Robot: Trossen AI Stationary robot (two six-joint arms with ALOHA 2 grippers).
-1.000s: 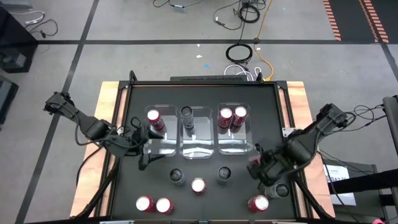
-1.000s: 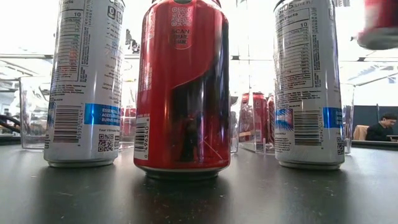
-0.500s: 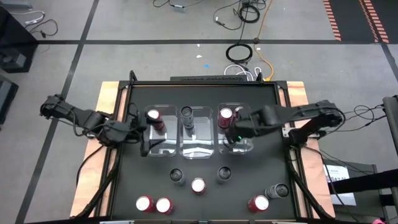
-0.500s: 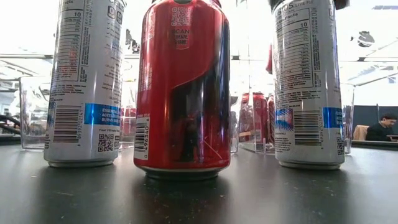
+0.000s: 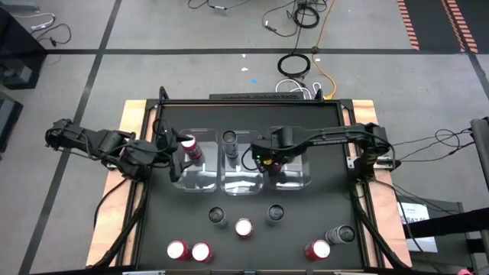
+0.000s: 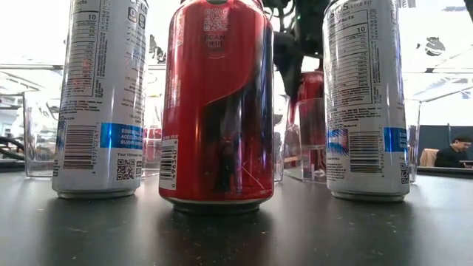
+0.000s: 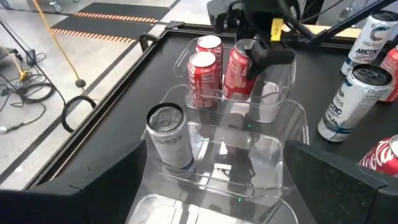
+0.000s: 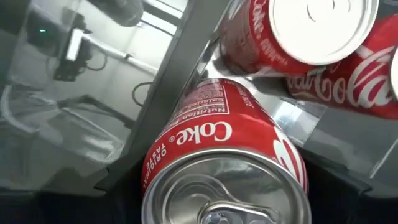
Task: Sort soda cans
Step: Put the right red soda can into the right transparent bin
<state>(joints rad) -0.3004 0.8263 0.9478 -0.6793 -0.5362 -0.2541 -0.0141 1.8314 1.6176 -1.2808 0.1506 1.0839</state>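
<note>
Three bins, one red can in transit

We list the right gripper (image 7: 252,53) clamped on a red Coke can (image 7: 238,70), held over the right clear bin (image 5: 289,182) beside two red cans (image 7: 204,68) standing inside. We note the left gripper (image 5: 170,156), fingers spread wide and holding nothing, by the left bin (image 5: 191,179). Seven further cans (image 5: 243,227) stand on the table (image 5: 252,114) near its front.

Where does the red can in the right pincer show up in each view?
High: hidden under the right pincer, over the right bin.
Low: red can hangs right of centre, behind the front cans.
Left wrist: top centre, beside two binned cans.
Right wrist: fills the foreground.
Shared landmark: the right bin.
</note>
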